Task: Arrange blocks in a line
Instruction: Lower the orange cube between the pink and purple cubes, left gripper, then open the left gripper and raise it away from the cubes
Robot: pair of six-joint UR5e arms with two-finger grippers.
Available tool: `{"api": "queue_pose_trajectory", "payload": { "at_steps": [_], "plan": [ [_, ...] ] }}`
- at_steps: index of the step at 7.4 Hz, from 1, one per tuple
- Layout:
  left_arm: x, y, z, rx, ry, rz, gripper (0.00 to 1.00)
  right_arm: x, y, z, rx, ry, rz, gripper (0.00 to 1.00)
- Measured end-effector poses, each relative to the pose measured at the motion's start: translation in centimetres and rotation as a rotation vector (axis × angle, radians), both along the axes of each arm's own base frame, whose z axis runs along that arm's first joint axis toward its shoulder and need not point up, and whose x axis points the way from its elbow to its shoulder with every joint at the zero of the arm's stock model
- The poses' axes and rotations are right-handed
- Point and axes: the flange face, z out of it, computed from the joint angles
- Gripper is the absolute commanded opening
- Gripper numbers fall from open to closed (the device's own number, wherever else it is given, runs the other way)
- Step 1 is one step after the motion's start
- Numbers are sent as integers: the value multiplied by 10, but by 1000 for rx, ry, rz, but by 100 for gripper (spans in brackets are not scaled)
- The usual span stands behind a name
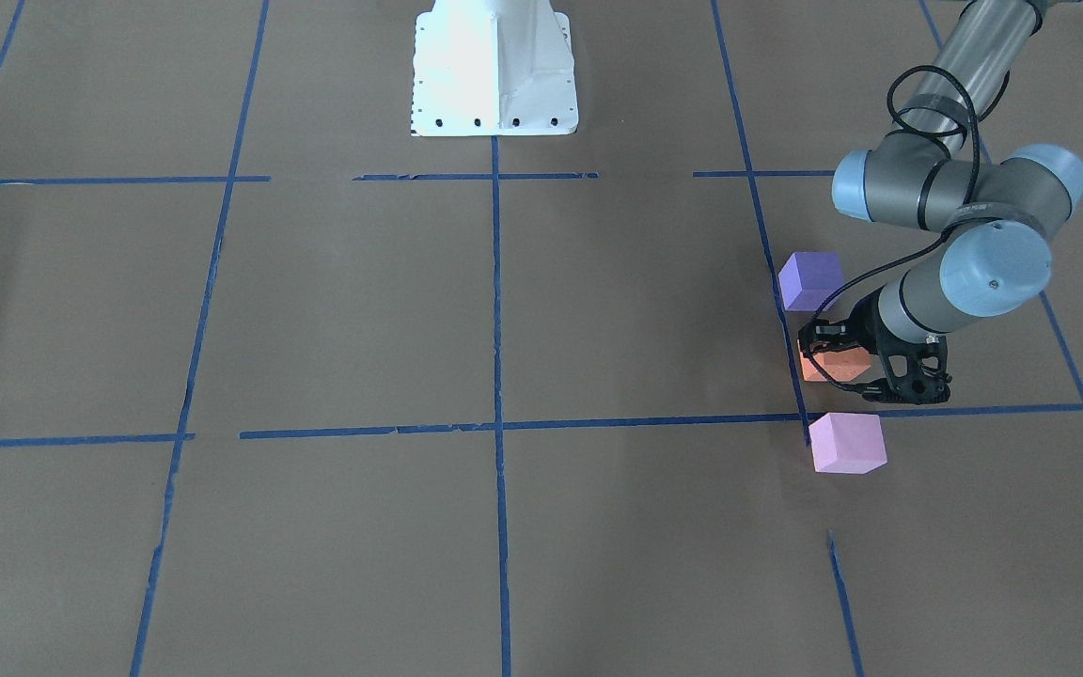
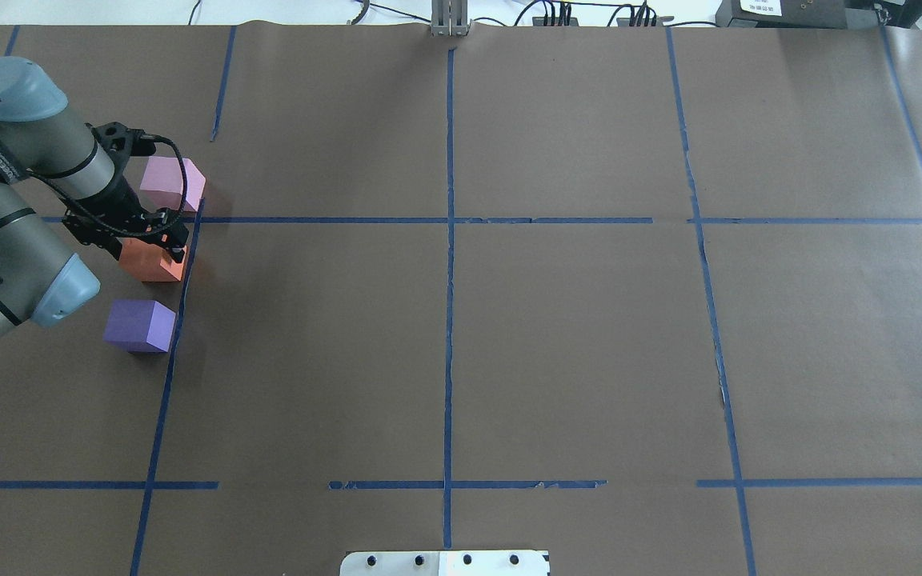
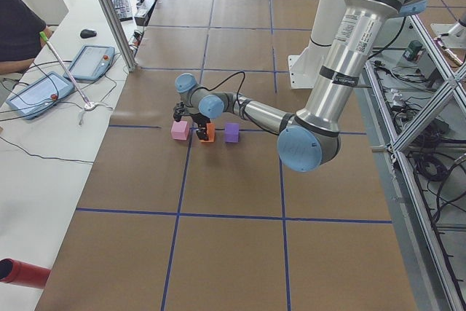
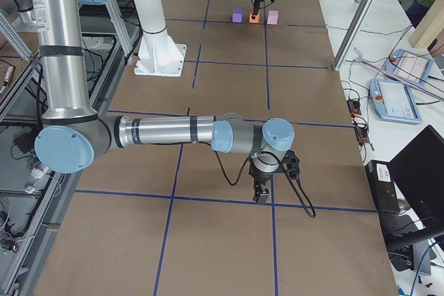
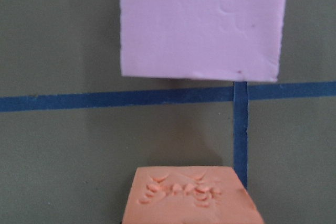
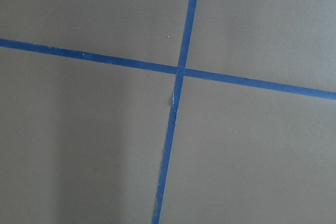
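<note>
Three blocks stand in a row along a blue tape line on my left side. The purple block (image 1: 809, 280) (image 2: 139, 324) is nearest my base, the orange block (image 1: 833, 365) (image 2: 149, 268) is in the middle, and the pink block (image 1: 847, 442) (image 2: 173, 184) is farthest. My left gripper (image 1: 847, 362) (image 2: 145, 244) points down with a finger on each side of the orange block, which rests on the table. The left wrist view shows the orange block's dented top (image 5: 189, 198) and the pink block (image 5: 202, 24) beyond a tape line. My right gripper (image 4: 262, 195) hangs low over a tape crossing; I cannot tell whether it is open or shut.
The brown paper table (image 2: 573, 336) carries a grid of blue tape lines (image 2: 449, 320). The white robot base (image 1: 494, 66) stands at the table's middle edge. A side desk with tablets (image 3: 36, 96) and an operator lies beyond the table's far edge.
</note>
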Motion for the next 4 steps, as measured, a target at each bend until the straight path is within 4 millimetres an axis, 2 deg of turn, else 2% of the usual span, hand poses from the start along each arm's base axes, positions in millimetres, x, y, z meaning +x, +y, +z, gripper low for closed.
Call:
{"api": "queue_pose_trajectory", "payload": {
  "at_steps": [4],
  "plan": [
    [-5, 2, -10, 12, 10, -8, 100, 0, 0, 0, 0, 0, 0, 100]
  ]
}}
